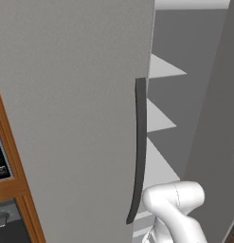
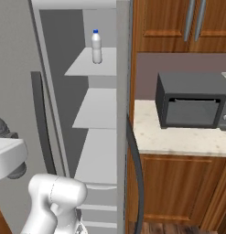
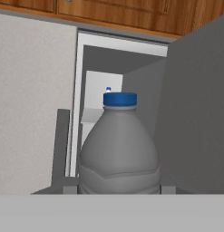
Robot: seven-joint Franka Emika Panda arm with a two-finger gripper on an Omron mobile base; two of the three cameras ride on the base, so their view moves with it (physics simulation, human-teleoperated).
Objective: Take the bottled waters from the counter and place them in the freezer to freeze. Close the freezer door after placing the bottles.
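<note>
Hand view: the gripper (image 3: 119,189) pinches the smoky grey plastic bottle with a blue cap (image 3: 119,149), upright before the open grey freezer (image 3: 100,63). Right base view: the whitish-clear blue-capped bottle (image 2: 96,46) stands at the back of the top pale shelf (image 2: 82,66).

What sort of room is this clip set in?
A simulated home kitchen, by the look of it: an open freezer with pale shelves, a dark microwave on a speckled stone counter, and brown wooden cabinets above and below.

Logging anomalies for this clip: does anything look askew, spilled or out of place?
Nothing stands out. The whitish bottle stands upright on the upper freezer shelf, and the grey bottle sits upright in the gripper.
</note>
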